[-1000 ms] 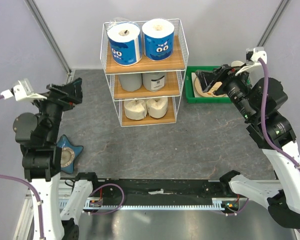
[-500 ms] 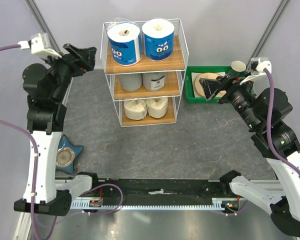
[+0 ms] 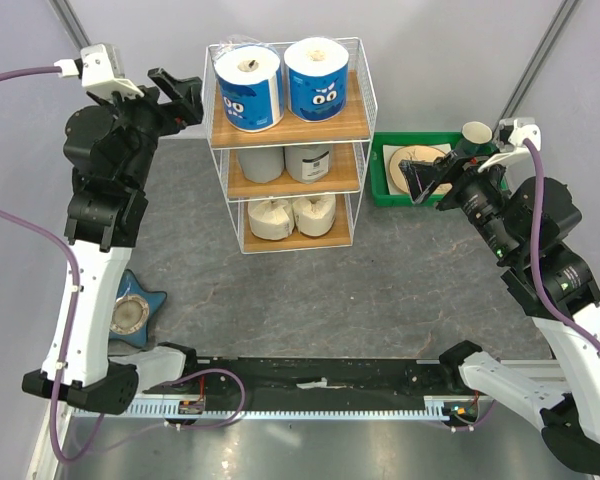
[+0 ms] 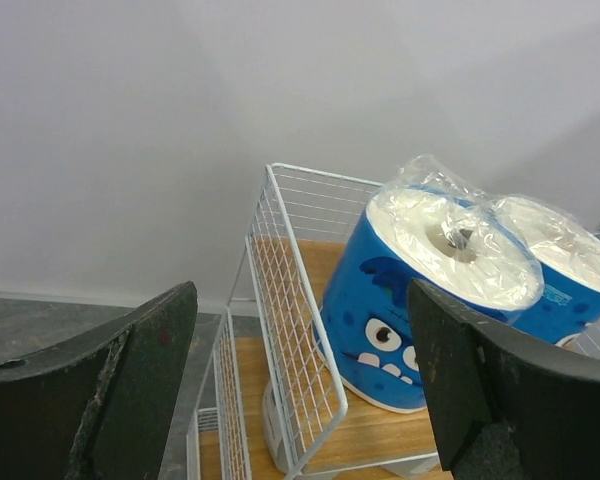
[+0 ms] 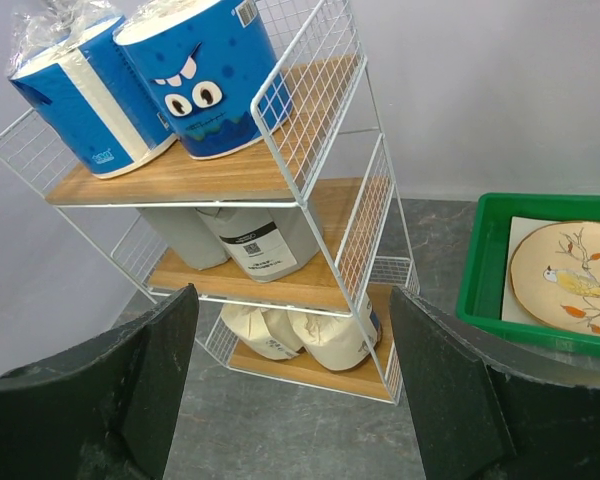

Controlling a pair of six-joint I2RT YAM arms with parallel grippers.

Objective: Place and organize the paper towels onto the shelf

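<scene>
The shelf was white-coated wire with matt wooden tiers. The blue rolls wore glossy, crinkled plastic film; the cream rolls looked rough and papery. The green tray was smooth plastic, the tabletop matt mottled grey

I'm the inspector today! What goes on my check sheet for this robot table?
Surface: grey mottled table.
Job's things: shelf holds all six: blue rolls top, grey rolls middle, cream rolls bottom.
Clutter: green tray with a painted plate right of the shelf; blue star-shaped thing by the left arm.
Grippers: left gripper open, empty, by the shelf's top; right gripper open, empty.
Cables: purple cables along both arms.
Surroundings: pale walls, metal corner poles.
</scene>
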